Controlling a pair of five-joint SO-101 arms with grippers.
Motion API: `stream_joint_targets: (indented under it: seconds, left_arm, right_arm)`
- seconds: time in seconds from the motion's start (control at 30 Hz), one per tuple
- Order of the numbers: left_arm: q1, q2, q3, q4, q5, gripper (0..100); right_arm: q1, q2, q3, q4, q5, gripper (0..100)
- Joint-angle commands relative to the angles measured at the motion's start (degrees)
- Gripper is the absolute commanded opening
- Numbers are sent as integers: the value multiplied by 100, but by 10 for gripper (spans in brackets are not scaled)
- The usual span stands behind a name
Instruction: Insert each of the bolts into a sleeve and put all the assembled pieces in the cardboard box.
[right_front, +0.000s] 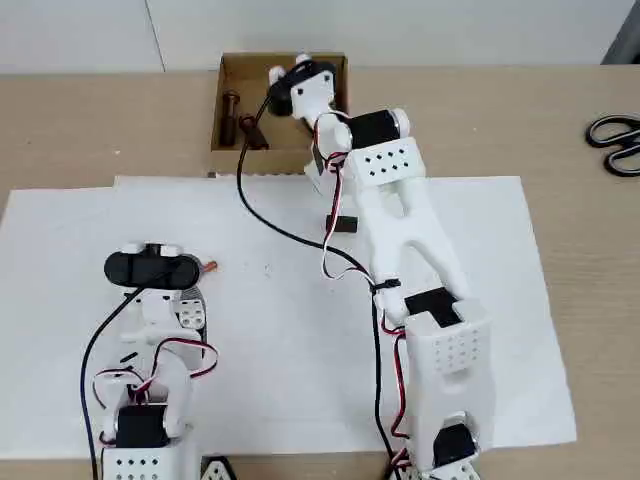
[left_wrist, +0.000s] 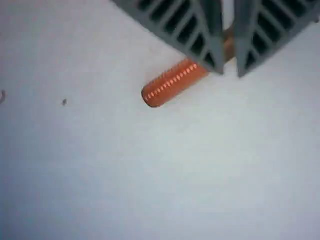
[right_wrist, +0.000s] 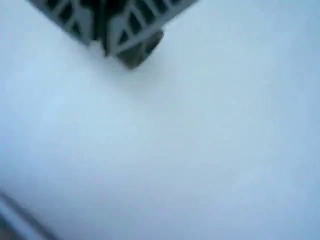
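Note:
A copper bolt (left_wrist: 172, 82) sits between the grey fingers of my left gripper (left_wrist: 230, 69), which is shut on it, threaded end sticking out just over the white paper. From above, that bolt (right_front: 210, 266) pokes out beside the left gripper (right_front: 198, 272) at the paper's left. My right gripper (right_wrist: 106, 48) is shut on a dark sleeve (right_wrist: 144, 49) above the paper. The high view places that sleeve (right_front: 342, 223) just below the cardboard box (right_front: 283, 66). Two dark assembled pieces (right_front: 240, 122) lie inside the box.
White paper (right_front: 280, 330) covers the middle of the wooden table. Scissors (right_front: 615, 140) lie at the far right edge. A black cable (right_front: 262, 215) runs from the right wrist across the paper.

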Motion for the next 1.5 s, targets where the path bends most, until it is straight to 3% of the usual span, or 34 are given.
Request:
stream_joint_targets:
  seconds: [0.0, 0.27, 0.53, 0.8, 1.03, 1.47]
  left_arm:
    - [35, -70, -40, 9, -18, 6]
    - [9, -70, -40, 9, 0, 6]
    - [0, -70, -40, 18, 9, 6]
    - [0, -88, -40, 70, 9, 6]
    - [-9, -97, -40, 105, 9, 6]
    - [-9, -97, -40, 114, 0, 6]
  right_arm:
    - [48, -400, -281, 611, 809, 9]
    - [110, -365, -281, 971, 2585, 69]
    - [268, -57, -264, 954, 3727, 69]
    - [295, 382, -264, 954, 3991, 71]
    - [154, 409, -264, 954, 4193, 175]
    - [-119, 857, -264, 866, 4264, 172]
